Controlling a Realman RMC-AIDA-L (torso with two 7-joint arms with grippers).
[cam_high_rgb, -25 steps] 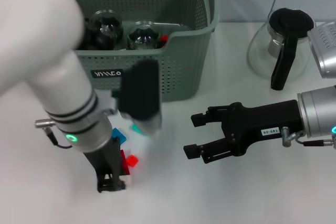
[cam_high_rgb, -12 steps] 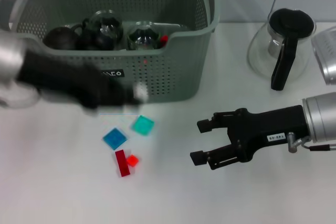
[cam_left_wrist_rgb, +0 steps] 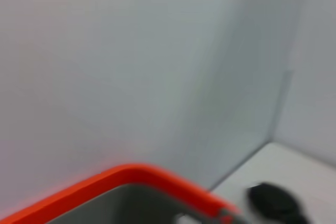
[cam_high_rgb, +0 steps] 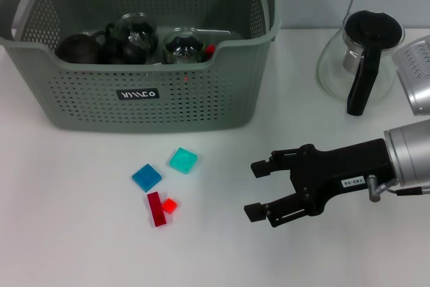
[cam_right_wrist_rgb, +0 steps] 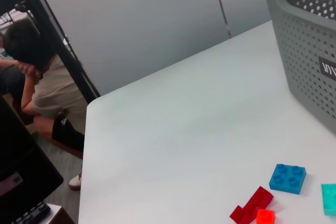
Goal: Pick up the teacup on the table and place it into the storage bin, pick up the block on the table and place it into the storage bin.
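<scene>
Grey-green perforated plastic storage bin (cam_high_rgb: 201, 92) with orange-red handle ends sits on the white surface (cam_high_rgb: 80, 247), well beyond my right gripper (cam_high_rgb: 258, 189) and off to its left. I read that black gripper as spread open and empty, hovering low with its jaws pointing toward the blocks. Straight ahead of its fingertips, near but not touching, lie four small plastic blocks: a teal square block (cam_high_rgb: 183, 160), a blue square block (cam_high_rgb: 146, 177), a dark red oblong block (cam_high_rgb: 156, 208) and a tiny orange-red block (cam_high_rgb: 168, 205) touching it. The oblong's long axis runs roughly across the gripper's line of approach. My right arm is clearly the nearer one; the left gripper is out of sight, its wrist camera looking past the bin's orange rim. Inside the bin I see dark teacups (cam_high_rgb: 80, 48) and clear glass vessels (cam_high_rgb: 183, 44). A glass carafe with black handle (cam_high_rgb: 363, 58) stands behind the gripper.
</scene>
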